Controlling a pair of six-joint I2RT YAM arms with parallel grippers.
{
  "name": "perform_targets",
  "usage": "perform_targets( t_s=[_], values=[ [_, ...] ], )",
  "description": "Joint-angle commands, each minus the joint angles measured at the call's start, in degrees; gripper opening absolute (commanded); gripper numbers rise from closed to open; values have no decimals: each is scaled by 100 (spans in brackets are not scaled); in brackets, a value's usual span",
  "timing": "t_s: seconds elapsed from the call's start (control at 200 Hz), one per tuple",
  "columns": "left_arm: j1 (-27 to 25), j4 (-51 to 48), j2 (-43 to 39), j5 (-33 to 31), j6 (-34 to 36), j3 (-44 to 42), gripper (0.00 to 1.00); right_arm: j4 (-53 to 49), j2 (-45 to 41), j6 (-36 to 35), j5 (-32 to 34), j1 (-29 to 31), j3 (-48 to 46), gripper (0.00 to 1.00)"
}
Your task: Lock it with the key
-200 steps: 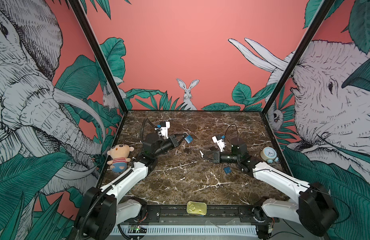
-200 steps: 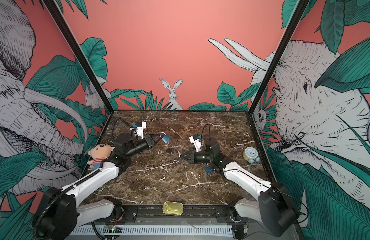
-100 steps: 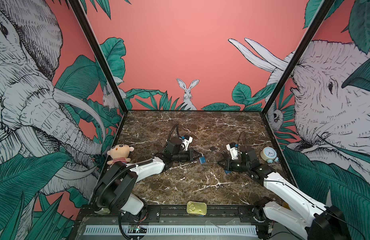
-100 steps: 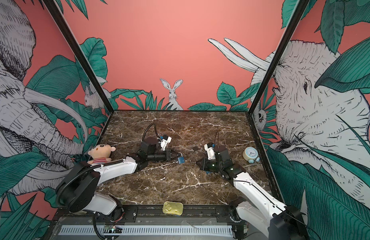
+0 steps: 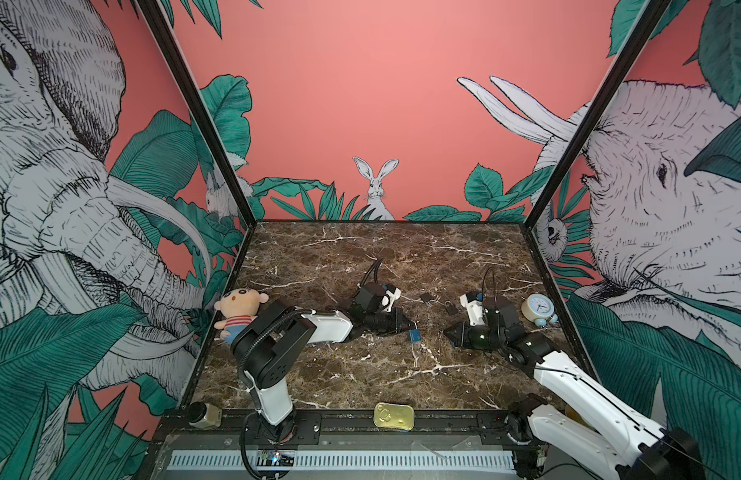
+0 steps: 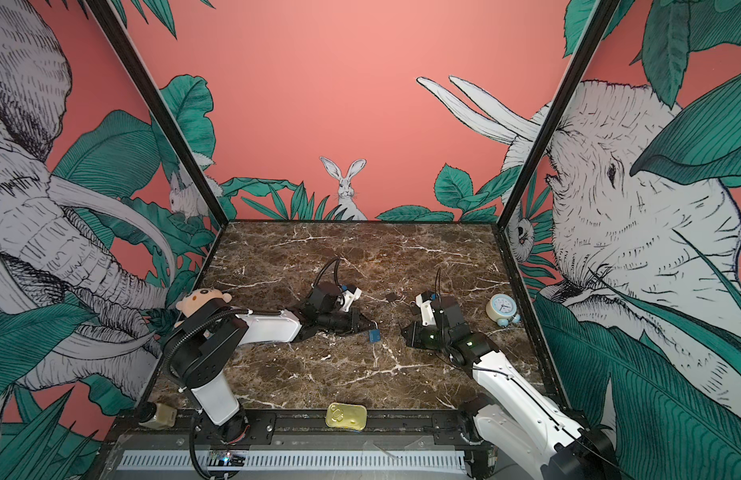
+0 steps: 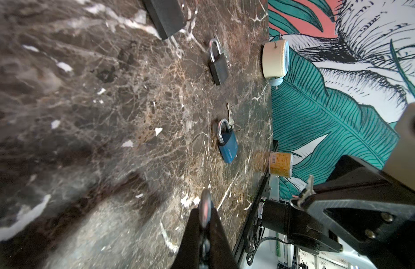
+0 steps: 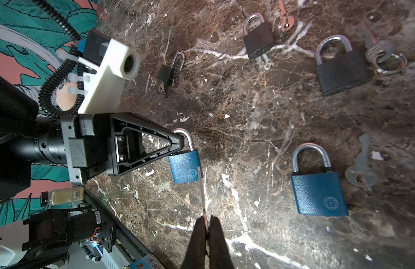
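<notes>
At frame centre, left gripper (image 8: 179,142) holds the blue padlock (image 8: 184,167) by its shackle (image 8: 189,139); right gripper (image 8: 207,227) clamps the key (image 8: 201,186); the dangling lock may swing, deflecting insertion.

Your table (image 5: 360,257) is dark brown marble with white veins. A plush doll (image 5: 238,309) lies at the left edge, an alarm clock (image 5: 537,308) stands near the right, and a gold tin (image 5: 393,415) sits on the front rim.

The right wrist view shows four locks lying flat:
- blue padlock (image 8: 318,191), silver key (image 8: 362,172) just beside it
- large black padlock (image 8: 341,67), ringed keys (image 8: 381,52) beside it
- medium black padlock (image 8: 258,38), reddish key (image 8: 286,19) near
- small black padlock (image 8: 169,69) — tiny key (image 8: 162,89) at its base
</notes>
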Motion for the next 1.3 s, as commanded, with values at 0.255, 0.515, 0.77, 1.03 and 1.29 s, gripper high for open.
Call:
perform_targets(
  t_s=[0.255,0.515,0.77,1.03,1.29],
  values=[
    [-129,-611,354,-198,109,648,0,41,-141,-129,238,-23,2,0],
    [-169,-618,738,-256,-14,842,0,173,69,-240,256,-23,-88,0],
    [-171,-889,751,-460,5,880,21,570,592,-246,154,-11,-207,0],
    [-169,-1241,401,-860,18,731,29,1186,1085,-69,115,82,-265,0],
    [-86,-1646,-435,-1430,285,398,29,1770,1800,105,331,425,-206,0]
  ],
)
